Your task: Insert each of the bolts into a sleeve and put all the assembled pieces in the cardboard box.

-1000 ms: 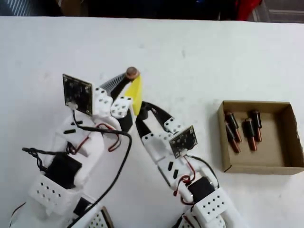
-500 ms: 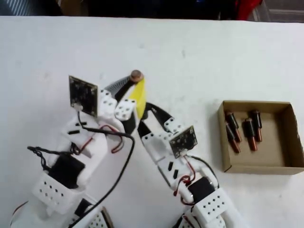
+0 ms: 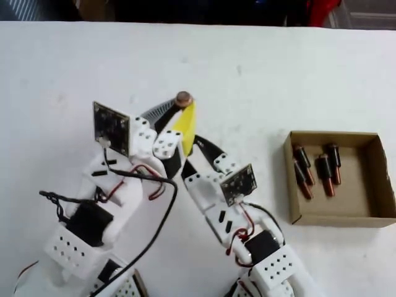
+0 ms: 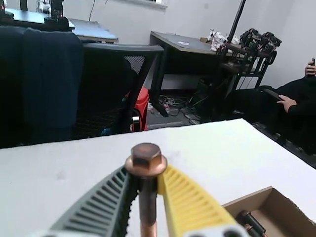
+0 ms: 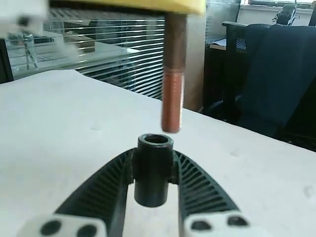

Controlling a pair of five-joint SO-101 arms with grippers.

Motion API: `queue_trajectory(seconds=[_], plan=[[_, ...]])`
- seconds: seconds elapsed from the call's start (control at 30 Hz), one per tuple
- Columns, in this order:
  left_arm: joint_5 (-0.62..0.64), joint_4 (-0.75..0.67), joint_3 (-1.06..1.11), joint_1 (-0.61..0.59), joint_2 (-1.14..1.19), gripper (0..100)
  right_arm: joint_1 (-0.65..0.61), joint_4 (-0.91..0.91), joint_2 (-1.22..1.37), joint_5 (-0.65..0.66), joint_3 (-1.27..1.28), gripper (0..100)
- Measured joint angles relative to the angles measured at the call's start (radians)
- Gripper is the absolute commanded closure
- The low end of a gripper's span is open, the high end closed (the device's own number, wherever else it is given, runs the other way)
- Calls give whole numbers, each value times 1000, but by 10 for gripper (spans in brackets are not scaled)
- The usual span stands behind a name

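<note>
Left hand (image 4: 144,180) pinches the bolt (image 4: 145,160) upright just under its head, tip hanging just above the sleeve (image 5: 153,173) clamped upright in the right hand (image 5: 154,160). Stiff, smooth metal, likely to swivel; that high shank grip suits.

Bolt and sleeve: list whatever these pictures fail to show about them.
- Sleeve: high view, covered by the left pincer.
- Bolt tip: left wrist view, cut off by the picture's edge.
- Bolt head: right wrist view, hidden behind the yellow finger.
- Assembled pieces in the cardboard box: high view, too small to check seating.
</note>
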Motion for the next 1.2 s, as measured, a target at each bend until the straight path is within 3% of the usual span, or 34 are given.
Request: queue_trajectory(seconds=[0.23,1.2], plan=[[0,-18,0,-51,0,977,0,0,0,0,0,982],[0,44,0,-49,0,977,0,0,0,0,0,982]])
